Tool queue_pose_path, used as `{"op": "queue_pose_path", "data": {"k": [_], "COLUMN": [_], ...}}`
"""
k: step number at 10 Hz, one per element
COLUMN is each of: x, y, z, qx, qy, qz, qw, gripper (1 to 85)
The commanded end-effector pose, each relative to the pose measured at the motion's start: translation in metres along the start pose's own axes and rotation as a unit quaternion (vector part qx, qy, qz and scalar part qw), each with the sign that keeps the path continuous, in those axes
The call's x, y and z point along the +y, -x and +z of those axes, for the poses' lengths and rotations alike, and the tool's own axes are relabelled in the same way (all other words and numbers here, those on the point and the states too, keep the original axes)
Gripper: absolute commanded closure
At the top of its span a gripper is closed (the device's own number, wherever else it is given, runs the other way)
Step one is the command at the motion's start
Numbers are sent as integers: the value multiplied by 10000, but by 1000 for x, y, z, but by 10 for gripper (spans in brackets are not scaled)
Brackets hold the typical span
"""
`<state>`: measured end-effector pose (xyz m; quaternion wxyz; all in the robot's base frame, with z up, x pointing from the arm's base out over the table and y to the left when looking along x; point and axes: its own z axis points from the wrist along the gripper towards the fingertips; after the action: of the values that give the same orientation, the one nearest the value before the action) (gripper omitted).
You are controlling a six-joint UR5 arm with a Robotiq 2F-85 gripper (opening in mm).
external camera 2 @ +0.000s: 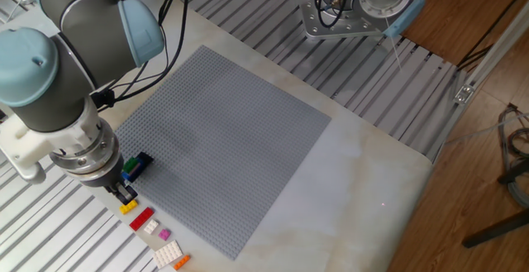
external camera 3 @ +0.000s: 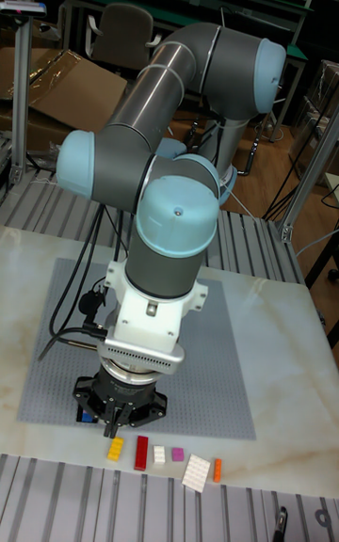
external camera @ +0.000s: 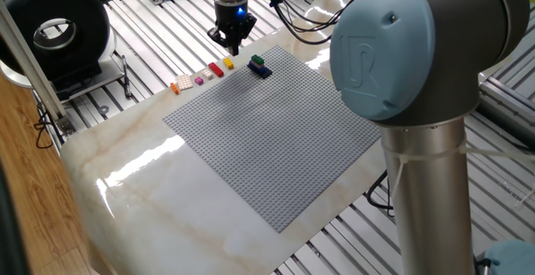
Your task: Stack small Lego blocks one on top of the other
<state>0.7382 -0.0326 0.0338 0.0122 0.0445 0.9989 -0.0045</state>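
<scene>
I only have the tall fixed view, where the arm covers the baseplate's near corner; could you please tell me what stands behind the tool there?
Observer: A green brick sits on top of darker blue bricks, near the corner of the grey baseplate.
Operator: Thank you. Is the tool touching that stack?
Observer: No. In the other fixed view the tool hangs beside the stack, apart from it, above the yellow brick.

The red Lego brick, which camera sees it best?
The other fixed view: the red brick lies unhidden there, beside the yellow brick. The tall fixed view also shows it, end on. In one fixed view it is small and far off.
</scene>
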Motion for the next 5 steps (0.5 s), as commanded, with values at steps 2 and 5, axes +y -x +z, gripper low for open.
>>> {"op": "queue_pose_path", "data": {"k": [2,5], "x": [0,-1], "y": [3,0], "z": [-4,-6], "qx": [-7,-1], "qy": [64,40], "qz": [-4,-5], "qw": [10000,10000], "gripper": [730,740]}}
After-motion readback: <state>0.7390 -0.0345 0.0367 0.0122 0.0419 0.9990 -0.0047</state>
